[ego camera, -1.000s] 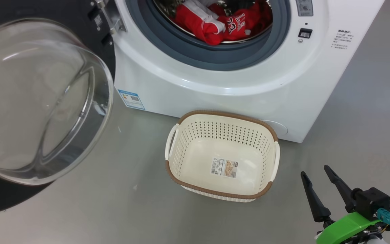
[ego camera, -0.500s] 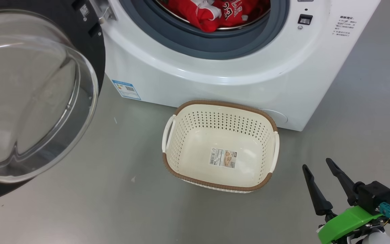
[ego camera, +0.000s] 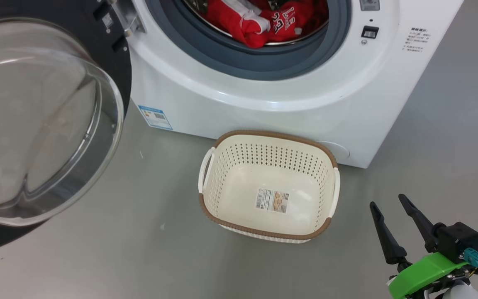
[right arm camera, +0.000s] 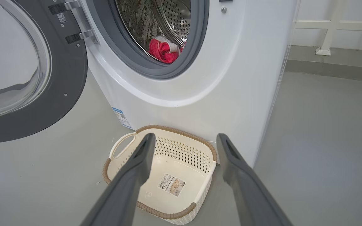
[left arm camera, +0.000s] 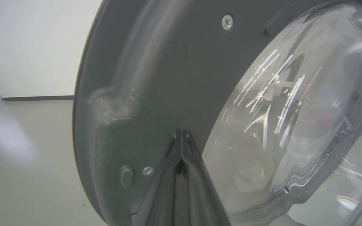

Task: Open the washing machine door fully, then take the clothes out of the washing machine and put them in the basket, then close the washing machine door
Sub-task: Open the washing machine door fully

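Observation:
The washing machine (ego camera: 264, 108) stands with its door (ego camera: 35, 124) swung open to the left, the glass bowl facing me. Red clothes (ego camera: 259, 25) with white lettering lie bundled in the drum, also seen as a red heap of clothes (right arm camera: 163, 50) behind the grey rim. The cream basket (ego camera: 272, 137) sits empty on the floor against the machine's front. My right gripper (ego camera: 386, 201) hangs open at the lower right, just right of the basket; in its wrist view my right gripper (right arm camera: 186, 137) frames the basket (right arm camera: 181, 133). My left gripper (left arm camera: 181, 133) is shut, tips at the door's dark ring (left arm camera: 174, 78).
Grey floor (ego camera: 118, 249) spreads in front of and beside the machine. A blue label (ego camera: 154, 117) marks the machine's lower left corner. A white wall and a pale rail (right arm camera: 335, 28) stand beyond the machine's right side.
The head camera has shifted slightly, so the whole picture has moved. A green arm part at the lower left edge has left the picture. The right gripper stays open in the same place.

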### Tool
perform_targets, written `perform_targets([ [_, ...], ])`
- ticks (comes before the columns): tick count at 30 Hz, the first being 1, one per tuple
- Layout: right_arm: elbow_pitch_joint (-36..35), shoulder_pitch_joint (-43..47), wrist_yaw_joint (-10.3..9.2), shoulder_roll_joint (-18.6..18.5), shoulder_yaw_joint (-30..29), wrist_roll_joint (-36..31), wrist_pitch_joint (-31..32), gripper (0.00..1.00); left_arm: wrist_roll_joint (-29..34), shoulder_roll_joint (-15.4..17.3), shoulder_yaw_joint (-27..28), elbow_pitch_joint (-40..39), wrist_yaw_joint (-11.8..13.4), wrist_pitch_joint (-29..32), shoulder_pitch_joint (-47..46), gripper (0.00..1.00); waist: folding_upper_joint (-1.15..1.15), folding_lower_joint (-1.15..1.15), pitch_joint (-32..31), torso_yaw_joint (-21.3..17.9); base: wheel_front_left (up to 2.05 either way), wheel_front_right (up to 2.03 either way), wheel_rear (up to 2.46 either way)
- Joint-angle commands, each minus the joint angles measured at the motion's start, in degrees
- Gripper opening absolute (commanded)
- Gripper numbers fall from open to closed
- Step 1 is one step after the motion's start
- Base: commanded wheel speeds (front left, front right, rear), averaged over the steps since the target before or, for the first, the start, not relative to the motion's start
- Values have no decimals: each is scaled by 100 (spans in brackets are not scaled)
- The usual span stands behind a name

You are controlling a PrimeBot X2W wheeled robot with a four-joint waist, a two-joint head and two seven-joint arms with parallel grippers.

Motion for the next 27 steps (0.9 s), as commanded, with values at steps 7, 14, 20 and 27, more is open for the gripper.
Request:
perform_targets([
  [7, -112, -66, 28, 15, 112, -12, -54, 100, 20, 26, -86, -571, -37, -28, 431, 0, -1, 0, -296, -28, 0, 0, 0],
  [14, -125, 36, 28, 81, 93, 10, -54, 100, -111, -217, -504, -1150, -38, -28, 1028, 0, -1, 0, -524, -104, 0, 0, 0],
  [20, -133, 140, 28, 161, 43, 36, -54, 100, -140, -585, -782, -1823, -39, -28, 1639, 42, -1, 0, -715, -226, 0, 0, 0],
  [27, -172, 248, 28, 196, -11, 49, -54, 100, -428, -693, -1407, -2407, -39, -28, 2148, 100, -1, 0, -824, -391, 0, 0, 0],
])
